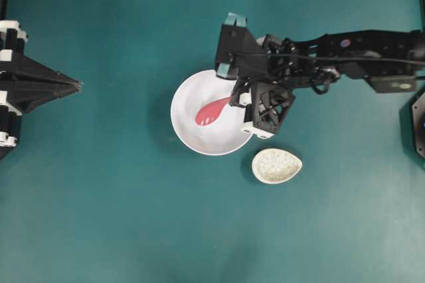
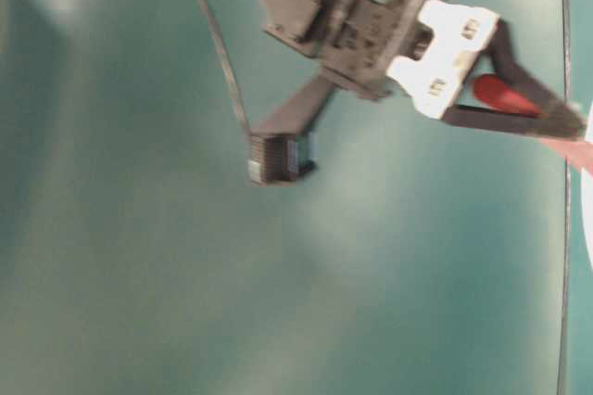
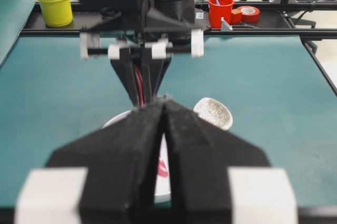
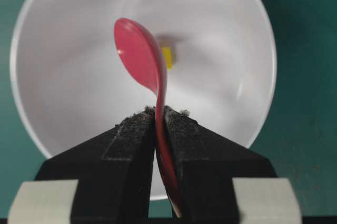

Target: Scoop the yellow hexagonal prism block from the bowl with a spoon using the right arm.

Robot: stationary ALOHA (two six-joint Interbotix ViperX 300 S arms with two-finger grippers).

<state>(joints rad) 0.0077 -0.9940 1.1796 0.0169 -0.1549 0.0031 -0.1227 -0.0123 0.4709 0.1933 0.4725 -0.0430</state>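
Left arm (one): the left gripper (image 1: pixel 74 85) sits at the table's left edge, well apart from the dishes; in its own wrist view the two black jaws are pressed together with nothing between them.
Bowl (one): the bowl (image 1: pixel 187 120) stands near the middle of the table (image 1: pixel 99 216), white and round.
Bowl contents: one yellow hexagonal prism block (image 4: pixel 167 57) lies on the bowl floor, partly hidden behind the scoop; the spoon's scoop hangs over it.
Spoon (one): the spoon (image 1: pixel 211 111) is pinkish-red, its scoop inside the bowl's rim and its handle running back toward the right.
Right arm (one): the right gripper (image 4: pixel 161 129) reaches in from the table's right edge over the bowl's right rim, its jaws pinching the spoon's handle.
Spoon rest (one): a speckled spoon rest (image 1: pixel 275 165) lies just beside the bowl, toward the lower right, holding nothing.
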